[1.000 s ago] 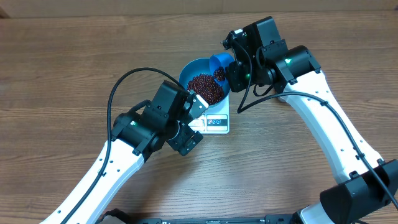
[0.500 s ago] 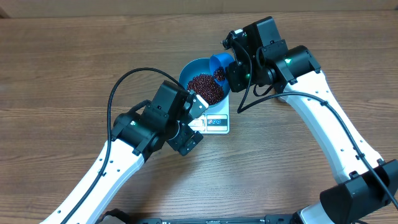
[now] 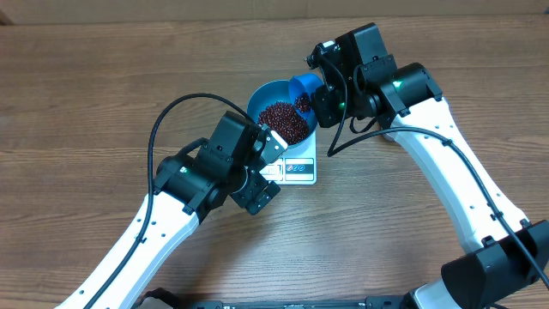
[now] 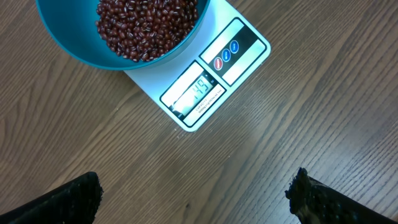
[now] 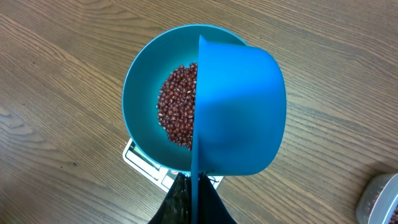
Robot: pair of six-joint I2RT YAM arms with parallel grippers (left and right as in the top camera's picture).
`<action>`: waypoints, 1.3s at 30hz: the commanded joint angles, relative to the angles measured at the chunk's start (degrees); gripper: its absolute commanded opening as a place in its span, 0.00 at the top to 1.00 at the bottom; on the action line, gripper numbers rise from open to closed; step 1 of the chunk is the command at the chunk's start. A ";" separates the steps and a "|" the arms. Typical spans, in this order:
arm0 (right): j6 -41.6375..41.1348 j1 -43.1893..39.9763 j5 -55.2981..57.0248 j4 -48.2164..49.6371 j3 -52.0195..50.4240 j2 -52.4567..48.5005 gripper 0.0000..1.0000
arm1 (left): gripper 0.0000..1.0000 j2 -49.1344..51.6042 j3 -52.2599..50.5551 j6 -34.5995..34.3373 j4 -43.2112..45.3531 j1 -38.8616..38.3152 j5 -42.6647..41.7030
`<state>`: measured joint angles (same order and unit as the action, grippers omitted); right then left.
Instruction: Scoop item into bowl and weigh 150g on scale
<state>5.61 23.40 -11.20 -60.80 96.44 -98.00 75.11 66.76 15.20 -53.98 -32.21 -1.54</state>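
Right gripper (image 5: 194, 200) is clamped tight on the handle of a blue scoop (image 5: 239, 112), which is tipped on its side over the far right rim of the bowl (image 5: 144, 93). Beans (image 5: 177, 118) lie heaped in the bowl, with a few in the scoop. The bowl stands on the scale (image 4: 239, 53), near the middle of the tabletop (image 3: 86, 86). Left gripper (image 4: 196, 199) hangs spread wide and empty above the wood, just beside the scale's display edge.

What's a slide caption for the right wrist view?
Blue scoop tipped over the teal bowl of beans on the scale.
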 commanded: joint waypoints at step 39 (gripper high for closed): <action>1.97 0.33 -0.22 0.48 1.88 -0.09 0.96 | 0.00 -0.17 -0.42 0.90 0.24 0.31 -0.87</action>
<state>7.20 23.40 -11.18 -60.82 96.44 -98.00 75.11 66.76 15.20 -53.95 -32.21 -1.54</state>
